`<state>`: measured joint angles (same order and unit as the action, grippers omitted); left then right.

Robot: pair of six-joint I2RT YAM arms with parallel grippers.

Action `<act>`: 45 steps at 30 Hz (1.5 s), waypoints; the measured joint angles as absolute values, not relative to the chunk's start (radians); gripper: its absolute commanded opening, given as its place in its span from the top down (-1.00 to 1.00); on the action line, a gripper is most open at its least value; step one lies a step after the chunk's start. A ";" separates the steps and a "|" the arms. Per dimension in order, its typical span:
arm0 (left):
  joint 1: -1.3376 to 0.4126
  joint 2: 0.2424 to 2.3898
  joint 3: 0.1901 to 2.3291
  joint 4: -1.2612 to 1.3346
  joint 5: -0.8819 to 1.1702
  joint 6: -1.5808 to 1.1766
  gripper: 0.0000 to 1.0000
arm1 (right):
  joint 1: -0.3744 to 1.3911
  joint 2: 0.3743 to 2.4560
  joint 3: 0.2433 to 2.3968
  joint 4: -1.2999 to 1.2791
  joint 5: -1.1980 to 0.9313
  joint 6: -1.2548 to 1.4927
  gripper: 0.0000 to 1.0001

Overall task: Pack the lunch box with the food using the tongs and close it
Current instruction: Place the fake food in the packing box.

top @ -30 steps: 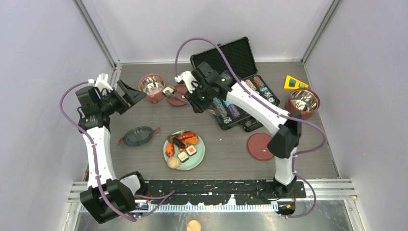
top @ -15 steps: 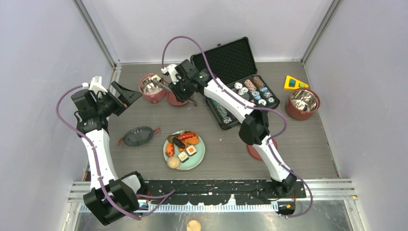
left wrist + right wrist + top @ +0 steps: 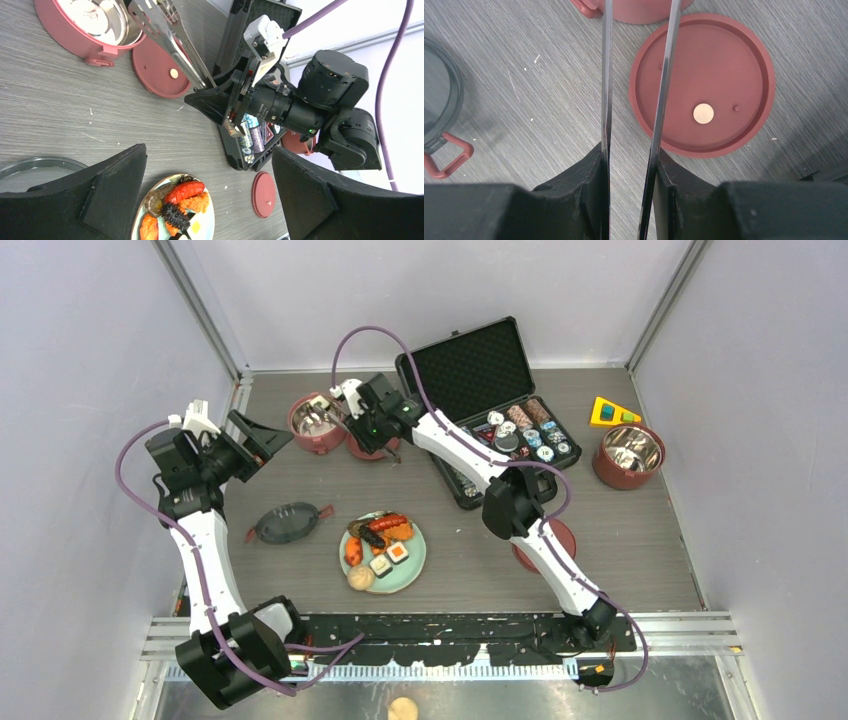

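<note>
My right gripper (image 3: 630, 165) clamps the tongs (image 3: 607, 75) part-closed, their tips over the rim of the lunch box bowl (image 3: 308, 443), with the red lid (image 3: 724, 60) just beside. My left gripper (image 3: 262, 437) hangs wide open, empty. Bare tabletop (image 3: 330, 490) separates bowl from food (image 3: 385, 530).

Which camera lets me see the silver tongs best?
The left wrist view: the tongs show sideways, from the right gripper holding them to their tips by the red lunch box bowl. The right wrist view shows just two thin edges; the top view shows them tiny.
</note>
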<state>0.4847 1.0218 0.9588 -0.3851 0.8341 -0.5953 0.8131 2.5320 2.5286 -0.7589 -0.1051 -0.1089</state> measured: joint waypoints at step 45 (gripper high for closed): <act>0.504 1.022 0.959 -0.361 0.858 -0.603 -0.96 | 0.814 2.687 2.632 -0.651 -0.105 -0.075 0.00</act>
<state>0.5041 1.0222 0.9588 -0.3611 0.8577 -0.6029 0.8143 2.6865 2.6320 -0.6514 -0.1047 -0.0750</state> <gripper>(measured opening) 0.981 0.465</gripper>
